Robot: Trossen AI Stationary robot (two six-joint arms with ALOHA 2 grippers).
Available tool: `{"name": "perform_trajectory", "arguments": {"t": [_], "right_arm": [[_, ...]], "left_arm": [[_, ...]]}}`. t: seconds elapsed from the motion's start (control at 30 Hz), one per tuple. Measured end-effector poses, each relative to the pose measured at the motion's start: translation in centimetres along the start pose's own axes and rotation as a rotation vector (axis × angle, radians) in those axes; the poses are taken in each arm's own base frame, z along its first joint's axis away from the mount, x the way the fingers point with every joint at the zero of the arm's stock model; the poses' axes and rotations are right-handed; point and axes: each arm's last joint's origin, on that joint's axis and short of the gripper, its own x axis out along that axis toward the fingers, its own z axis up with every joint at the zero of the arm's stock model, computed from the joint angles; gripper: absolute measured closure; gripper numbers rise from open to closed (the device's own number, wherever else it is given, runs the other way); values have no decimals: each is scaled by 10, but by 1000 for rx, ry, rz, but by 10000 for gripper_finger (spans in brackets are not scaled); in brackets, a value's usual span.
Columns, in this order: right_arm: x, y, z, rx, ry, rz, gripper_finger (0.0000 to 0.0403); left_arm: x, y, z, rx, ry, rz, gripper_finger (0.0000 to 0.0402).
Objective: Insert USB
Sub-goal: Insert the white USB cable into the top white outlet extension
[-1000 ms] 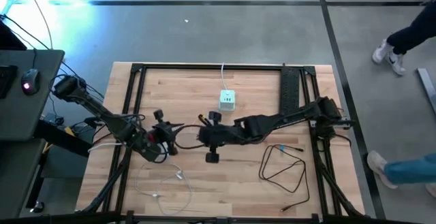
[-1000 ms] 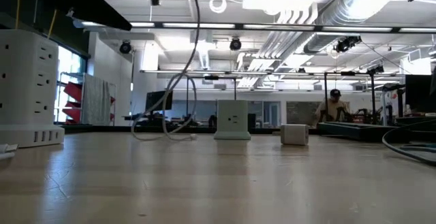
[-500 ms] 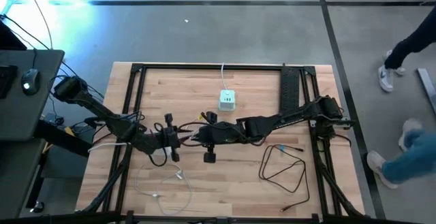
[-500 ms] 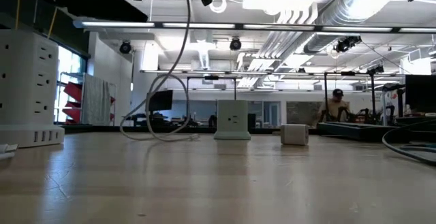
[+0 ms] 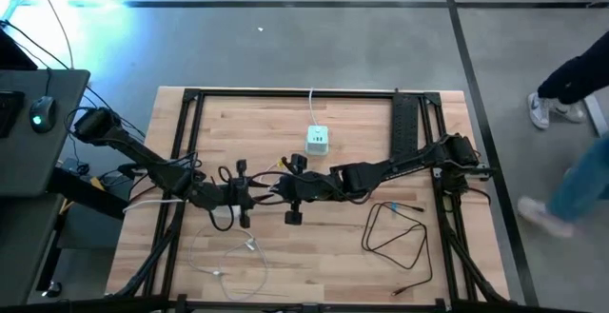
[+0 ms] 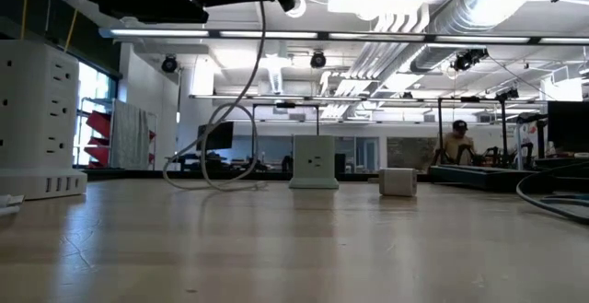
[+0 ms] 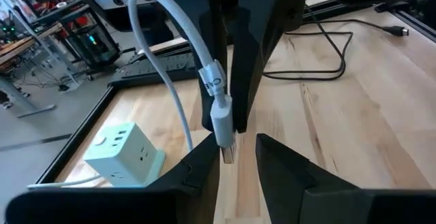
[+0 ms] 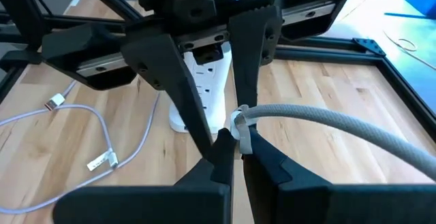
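A white USB cable ends in a white plug with a metal tip, held up over the table's middle. My right gripper, also seen from above, is shut on it. My left gripper faces it from the table's left and is open. Its fingers stand on either side of the plug's tip; whether they touch it, I cannot tell. The green-and-white power cube stands on the wood toward the far edge. The cable hangs down into a loop on the table. My right gripper pinches the cable between its two fingers at the collar just behind the plug, slanting down from the table's right. The plug is lifted clear and points down. The rest of the cable arches away slack.
A black cable lies coiled at the right. Thin white cables with plugs lie toward the near left. A white adapter lies below the left gripper. A tall white socket tower and a small white block stand on the table. People walk beyond the right edge.
My left gripper has moved toward the table's right, up to the right gripper, and its fingers now stand around the held plug. The hanging part of the cable has swung and its loop on the table has shifted.
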Motion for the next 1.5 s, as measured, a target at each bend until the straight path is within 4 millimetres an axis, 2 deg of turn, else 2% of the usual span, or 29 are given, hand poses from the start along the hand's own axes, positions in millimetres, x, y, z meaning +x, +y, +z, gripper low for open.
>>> {"name": "perform_trajectory", "arguments": {"t": [0.17, 0.33, 0.43, 0.53, 0.83, 1.0, 1.13, 1.3, 1.5], "right_arm": [[0, 0, -1, -2, 6, -10, 403], [0, -1, -2, 50, 23, -46, 401], [-1, -4, -5, 123, 38, -136, 390], [-1, -6, -7, 149, 53, -197, 363], [-3, -2, -6, 342, -21, -323, 232], [9, 5, -11, 384, -80, -398, 195], [15, 6, -10, 420, -144, -426, 191], [18, 1, -7, 501, -203, -465, 206], [27, -21, -8, 657, -184, -384, 229]], "left_arm": [[1, 2, 1, -34, -7, 14, 393], [1, 3, 1, -34, 0, 76, 399], [1, 5, 0, -45, 10, 161, 400], [4, 4, -4, -32, 38, 244, 401], [19, -4, -19, 17, 92, 531, 401], [26, -10, -20, 47, 84, 582, 401], [29, -12, -19, 59, 75, 584, 401], [29, -12, -19, 68, 81, 600, 401], [29, -12, -20, 95, 94, 612, 401]]}}
